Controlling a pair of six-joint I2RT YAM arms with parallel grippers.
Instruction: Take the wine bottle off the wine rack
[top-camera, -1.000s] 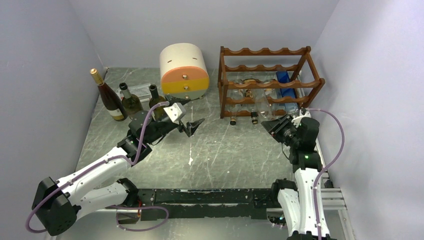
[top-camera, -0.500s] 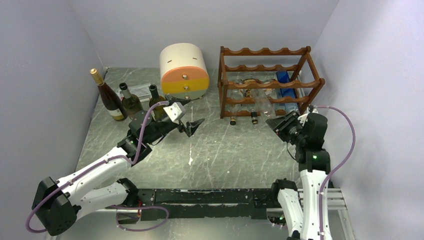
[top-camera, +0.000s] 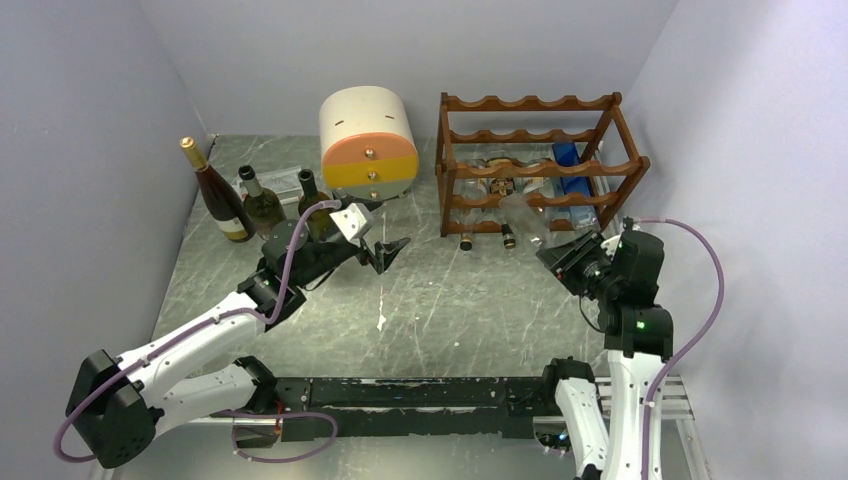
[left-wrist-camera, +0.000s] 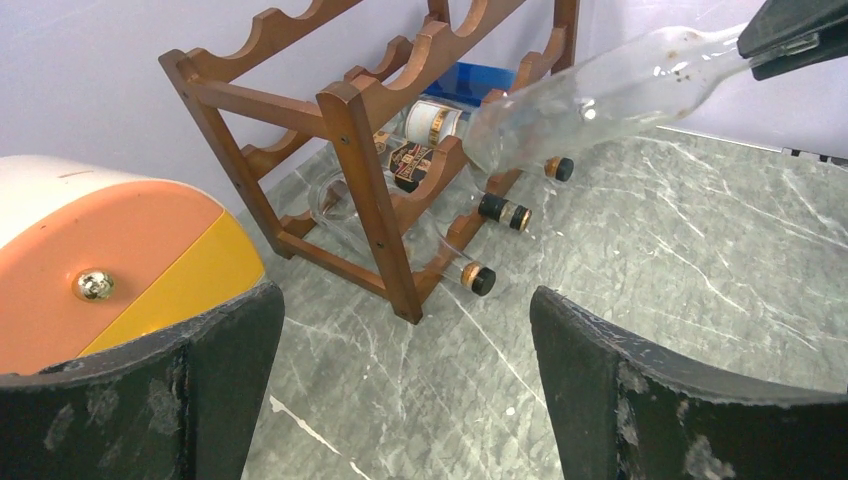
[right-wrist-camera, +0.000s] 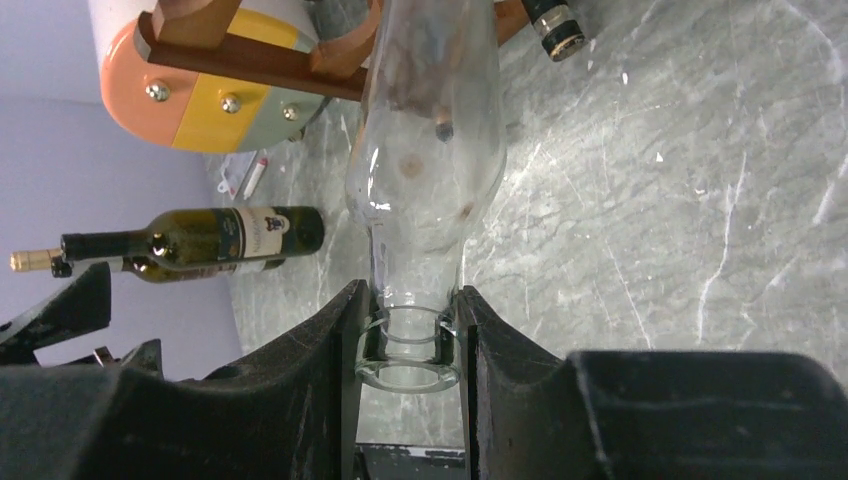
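Note:
The dark reddish-brown wine rack (top-camera: 530, 103) stands at the back right; it also shows in the left wrist view (left-wrist-camera: 350, 110) and the right wrist view (right-wrist-camera: 250, 55). My right gripper (top-camera: 557, 253) is shut on the neck of a clear empty wine bottle (right-wrist-camera: 425, 150), whose body is now just in front of the rack's lower tier (left-wrist-camera: 600, 95). Other bottles lie in the rack, their capped necks (left-wrist-camera: 483, 279) sticking out in front. My left gripper (top-camera: 385, 250) is open and empty over the table middle, left of the rack.
A cream-and-orange drawer unit (top-camera: 368, 140) stands left of the rack. Three dark wine bottles (top-camera: 262, 203) stand at the back left. The right wall is close behind my right arm. The marbled table top (top-camera: 450, 300) lies between the arms.
My right gripper has pulled back to the right and toward the near edge, drawing the clear bottle farther out of the rack. The left arm has barely moved.

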